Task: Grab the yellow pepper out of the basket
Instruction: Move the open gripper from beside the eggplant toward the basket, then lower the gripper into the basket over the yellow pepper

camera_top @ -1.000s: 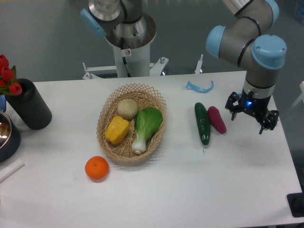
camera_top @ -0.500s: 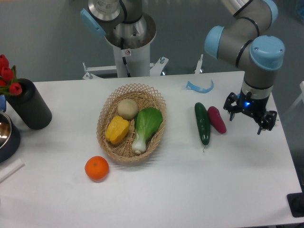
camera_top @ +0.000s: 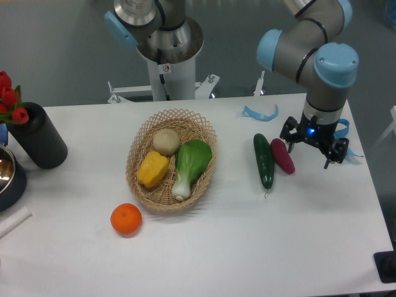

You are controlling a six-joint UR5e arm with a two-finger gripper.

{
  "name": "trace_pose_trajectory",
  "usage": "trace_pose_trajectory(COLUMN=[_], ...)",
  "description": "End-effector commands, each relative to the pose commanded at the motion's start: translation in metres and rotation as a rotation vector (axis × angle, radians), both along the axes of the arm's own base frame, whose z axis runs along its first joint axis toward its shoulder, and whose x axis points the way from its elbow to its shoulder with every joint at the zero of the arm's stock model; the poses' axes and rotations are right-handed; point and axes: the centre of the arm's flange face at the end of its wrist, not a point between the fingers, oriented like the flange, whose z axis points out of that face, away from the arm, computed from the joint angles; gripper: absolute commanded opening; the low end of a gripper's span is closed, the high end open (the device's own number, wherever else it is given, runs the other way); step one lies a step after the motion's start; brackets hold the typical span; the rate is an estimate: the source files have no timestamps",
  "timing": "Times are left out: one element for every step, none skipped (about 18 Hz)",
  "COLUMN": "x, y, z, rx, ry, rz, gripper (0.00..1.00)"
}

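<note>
The yellow pepper (camera_top: 153, 169) lies in the left half of the oval wicker basket (camera_top: 205, 131), beside a beige round ball (camera_top: 166, 142) and a green leafy vegetable (camera_top: 190, 162). My gripper (camera_top: 307, 150) hangs far to the right of the basket, above the table next to a purple vegetable (camera_top: 283, 155). Its fingers point down and stand apart, with nothing between them.
A dark green cucumber (camera_top: 263, 160) lies left of the purple vegetable. An orange fruit (camera_top: 126, 219) sits in front of the basket. A black cylinder (camera_top: 38, 137) with red tulips and a metal bowl (camera_top: 8, 173) stand at the left edge. A blue strip (camera_top: 260, 112) lies at the back.
The arm has shifted left and slightly back, bringing the gripper closer to the purple vegetable. Nothing on the table has moved.
</note>
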Motion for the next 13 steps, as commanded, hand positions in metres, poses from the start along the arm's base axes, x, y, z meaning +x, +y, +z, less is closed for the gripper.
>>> trace_pose_trajectory(x=[0.005,0.009,0.014,0.02,0.026,0.034,0.041,0.049,0.056,0.064,0.074,0.083,0.091], y=[0.001,0.004,0.011,0.019,0.027,0.036,0.044,0.051,0.058,0.067,0.077,0.086,0.093], z=[0.0,0.01,0.014,0.014,0.016,0.016,0.016,0.019,0.022,0.022,0.021,0.02,0.019], rx=[0.001,0.019,0.04,0.051,0.058,0.059,0.057,0.06,0.064,0.061,0.056,0.05,0.039], ry=[-0.003,0.01,0.007,-0.001,-0.003,-0.007,-0.009,-0.005,-0.002,-0.005,-0.007,-0.008,-0.008], rz=[0.008,0.025,0.048,0.074,0.092,0.087,0.074,0.06,0.053,0.052,0.044,0.035,0.026], gripper=[1.0,1.0,1.0,1.0,1.0,1.0,1.0,1.0,1.0,1.0,1.0,1.0,1.0])
